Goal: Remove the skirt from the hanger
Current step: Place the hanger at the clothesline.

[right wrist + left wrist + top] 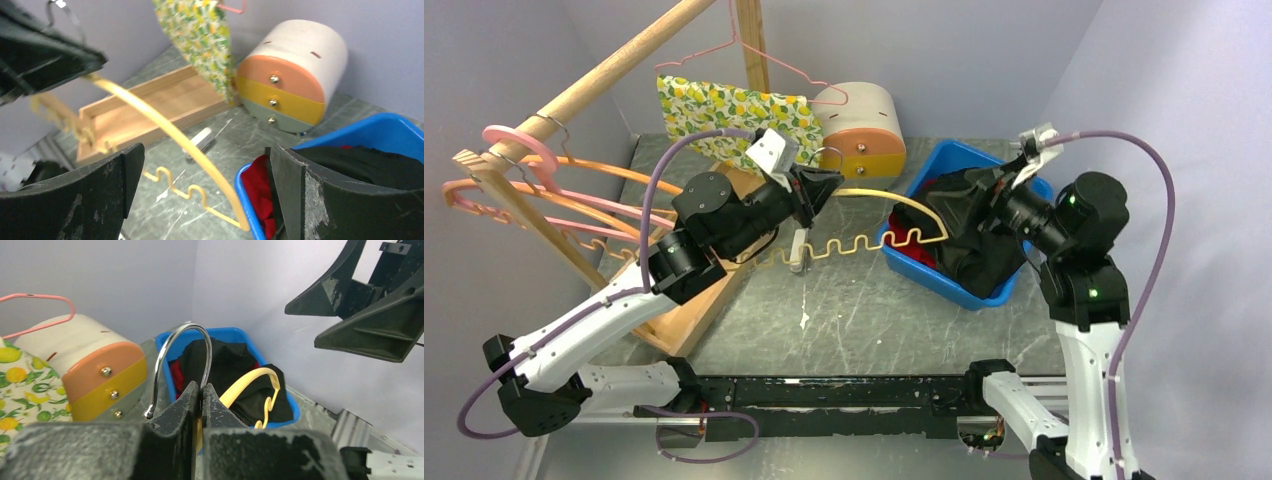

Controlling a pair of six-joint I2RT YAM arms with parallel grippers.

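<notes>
My left gripper point(817, 187) is shut on the metal hook point(184, 336) of a bare yellow hanger point(864, 245) and holds it above the table; its jaws show pressed together in the left wrist view point(202, 390). The hanger's far end reaches the rim of the blue bin point(954, 287). The black skirt point(979, 225) lies crumpled in that bin on top of a red cloth point(260, 192), off the hanger. My right gripper point(1014, 172) hovers over the bin, open and empty point(205, 180). The hanger's arm point(165, 125) passes below its fingers without touching them.
A lemon-print cloth point(734, 115) hangs on a pink wire hanger at the back. A round drawer box point(864, 125) stands left of the bin. A wooden rack point(604, 70) with pink and orange hangers point(554, 190) fills the left side. A small grey object point(799, 250) lies on the table.
</notes>
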